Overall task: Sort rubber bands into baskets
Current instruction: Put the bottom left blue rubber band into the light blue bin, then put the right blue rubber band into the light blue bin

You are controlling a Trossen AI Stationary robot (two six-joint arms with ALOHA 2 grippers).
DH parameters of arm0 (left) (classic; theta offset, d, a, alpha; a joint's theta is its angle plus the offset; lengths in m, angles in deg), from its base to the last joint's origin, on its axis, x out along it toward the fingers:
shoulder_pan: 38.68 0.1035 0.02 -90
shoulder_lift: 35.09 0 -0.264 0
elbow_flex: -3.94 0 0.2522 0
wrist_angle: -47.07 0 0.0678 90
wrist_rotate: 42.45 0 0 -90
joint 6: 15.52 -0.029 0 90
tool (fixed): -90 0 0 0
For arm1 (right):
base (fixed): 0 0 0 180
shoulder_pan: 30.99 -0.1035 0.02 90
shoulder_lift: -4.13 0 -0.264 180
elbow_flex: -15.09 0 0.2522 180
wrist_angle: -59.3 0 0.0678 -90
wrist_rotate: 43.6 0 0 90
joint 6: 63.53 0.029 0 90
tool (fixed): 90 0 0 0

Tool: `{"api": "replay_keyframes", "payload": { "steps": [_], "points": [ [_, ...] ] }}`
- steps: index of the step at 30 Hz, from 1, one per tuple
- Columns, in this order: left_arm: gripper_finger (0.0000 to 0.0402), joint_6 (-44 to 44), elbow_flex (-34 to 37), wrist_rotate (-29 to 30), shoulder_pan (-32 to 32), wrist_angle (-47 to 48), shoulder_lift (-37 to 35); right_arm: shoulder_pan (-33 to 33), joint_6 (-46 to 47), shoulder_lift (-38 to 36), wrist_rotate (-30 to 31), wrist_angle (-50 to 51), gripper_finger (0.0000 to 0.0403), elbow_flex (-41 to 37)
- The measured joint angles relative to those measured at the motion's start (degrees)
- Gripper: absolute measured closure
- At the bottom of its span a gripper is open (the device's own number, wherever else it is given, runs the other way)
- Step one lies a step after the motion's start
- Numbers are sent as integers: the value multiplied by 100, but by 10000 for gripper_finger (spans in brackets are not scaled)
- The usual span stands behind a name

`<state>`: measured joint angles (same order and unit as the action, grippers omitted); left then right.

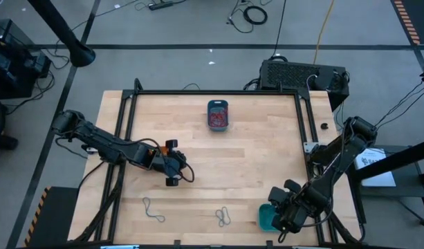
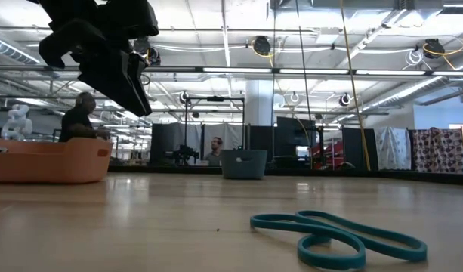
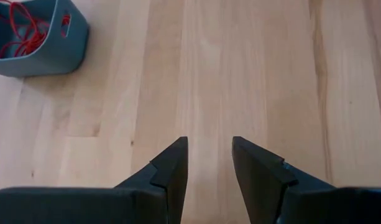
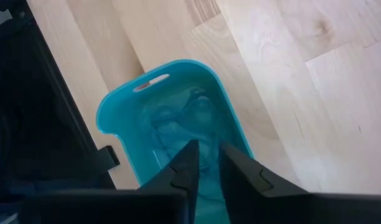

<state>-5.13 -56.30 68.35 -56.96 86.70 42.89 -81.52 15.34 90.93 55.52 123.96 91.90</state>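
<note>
Beyond the pale wood counter (image 1: 218, 166) lies a grey floor (image 1: 198, 28) strewn with black cables (image 1: 253, 14). The low view shows a large hall with a white ceiling, long strip lights (image 2: 291, 70) and a pillar (image 2: 257, 113). 2 people (image 2: 80, 117) sit far off, well to the left of the patterned curtains (image 2: 439, 155).

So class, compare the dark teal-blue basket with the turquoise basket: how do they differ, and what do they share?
The dark teal-blue basket holds red bands; the turquoise basket holds turquoise ones. The dark teal-blue basket stands alone at the table's far edge; the turquoise basket sits at the near edge beneath the right gripper. Both have rounded corners and a handle slot.
</note>
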Motion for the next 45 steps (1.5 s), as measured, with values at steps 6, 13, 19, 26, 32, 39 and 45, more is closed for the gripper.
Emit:
{"api": "replay_keyframes", "payload": {
  "steps": [6, 13, 19, 26, 32, 39, 45],
  "points": [
    [268, -4, 0, -270, 0, -200, 0, 0, -51, 0, -10, -44, 315, 0],
    [268, 97, 0, -1669, -43, -1045, 0, 96, -1003, 0, 724, -936, 303, -4],
    [268, 1143, 0, -2601, -392, -917, 0, 272, -3098, 0, 2009, -2116, 303, -4],
    [268, 2456, 4, -2747, -1361, -147, 0, 468, -5457, 170, 2705, -3431, 303, -4],
    [268, 3796, 238, -2292, -2534, -229, 0, 672, -6614, 601, 2681, -4120, 303, -4],
    [268, 4504, 407, -1103, -3414, -711, 2, 968, -6931, 1247, 2047, -4311, 303, -4],
    [268, 4039, 415, -293, -3547, -739, 2, 1366, -7074, 2066, 1326, -4992, 303, -4]
  ]
}}
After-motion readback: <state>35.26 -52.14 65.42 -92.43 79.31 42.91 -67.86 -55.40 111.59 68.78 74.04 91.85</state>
